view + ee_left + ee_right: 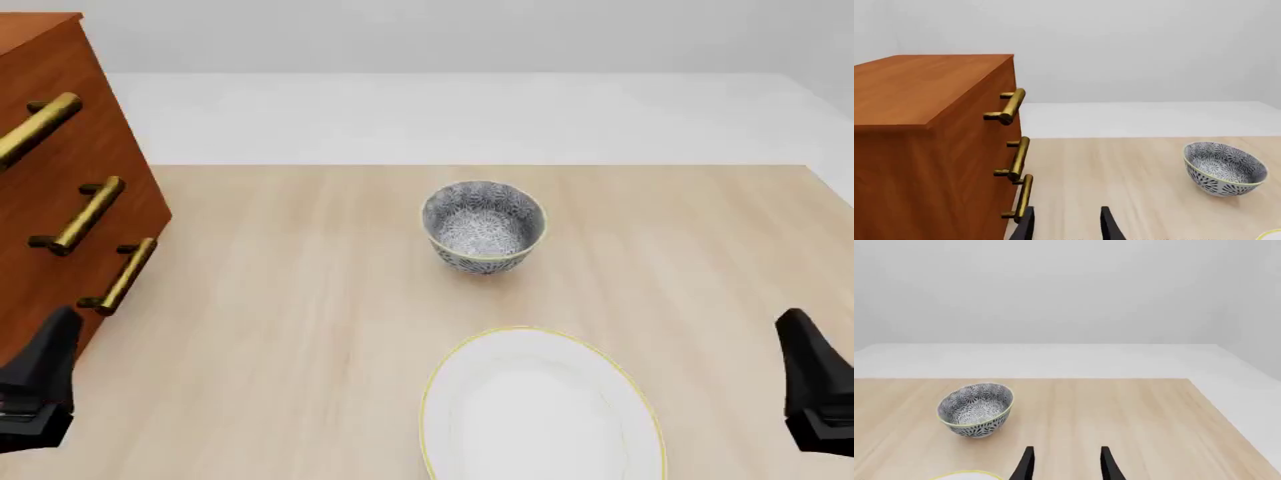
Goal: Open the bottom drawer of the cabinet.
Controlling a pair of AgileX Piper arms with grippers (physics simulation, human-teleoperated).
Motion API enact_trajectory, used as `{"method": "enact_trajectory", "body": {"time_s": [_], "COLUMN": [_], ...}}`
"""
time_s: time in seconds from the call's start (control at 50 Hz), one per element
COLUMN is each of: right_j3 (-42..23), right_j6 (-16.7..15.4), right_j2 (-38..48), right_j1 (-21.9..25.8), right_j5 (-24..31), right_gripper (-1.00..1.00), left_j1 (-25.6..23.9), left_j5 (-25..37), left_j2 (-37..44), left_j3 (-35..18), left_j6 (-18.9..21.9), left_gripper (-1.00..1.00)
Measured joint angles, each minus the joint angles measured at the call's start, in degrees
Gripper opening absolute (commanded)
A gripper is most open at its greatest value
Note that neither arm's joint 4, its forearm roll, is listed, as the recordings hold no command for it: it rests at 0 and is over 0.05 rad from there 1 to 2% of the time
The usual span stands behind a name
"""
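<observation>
The cabinet [54,90] is a large reddish-brown wooden chest at the table's left edge, with three brass bar handles on its front. The bottom drawer [974,212] sits flush with the two above it; its handle [1022,197] [120,275] is the lowest. My left gripper [1066,226] [47,365] is open and empty, a little in front of that handle and slightly to its right, not touching it. Near the table's front right edge my right gripper [1066,466] [807,365] is also open and empty.
A patterned blue-and-white bowl [483,225] [976,407] [1224,167] stands mid-table. A white plate with a yellow rim [541,410] lies in front of it, between the two grippers. The table's far edge [481,165] runs behind the bowl.
</observation>
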Motion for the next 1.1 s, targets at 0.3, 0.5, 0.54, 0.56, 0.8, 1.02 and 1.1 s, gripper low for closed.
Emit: {"method": "enact_trajectory", "body": {"time_s": [0.3, 0.5, 0.54, 0.56, 0.8, 1.02, 1.1], "right_j3": [0.2, 0.2, 0.3, 0.3, 0.3, 0.3, 0.3], "right_j6": [0.3, 0.9, 1.0, 1.1, 2.0, 2.8, 3.0], "right_j2": [0.7, 1.2, 1.2, 1.2, 0.5, 0.1, 0.0], "right_j1": [0.5, 1.0, 1.0, 1.0, 0.9, 0.4, 0.3], "right_j5": [-0.7, -0.8, -0.7, -0.6, 0.2, 0.4, 0.4], "right_gripper": [1.0, 1.0, 1.0, 1.0, 1.0, 1.0, 1.0], "left_j1": [0.3, 0.6, 0.6, 0.5, -1.2, -2.5, -2.8], "left_j5": [-0.6, -5.6, -6.9, -7.8, -18.3, -28.6, -33.4], "left_j2": [1.4, 7.7, 9.3, 10.4, 23.7, 36.3, 41.8], "left_j3": [0.0, 0.0, 0.0, 0.0, 0.0, 0.0, 0.0], "left_j6": [3.1, 10.3, 11.8, 12.7, 22.2, 28.8, 31.1], "left_gripper": [1.0, 1.0, 1.0, 1.0, 1.0, 1.0, 1.0]}}
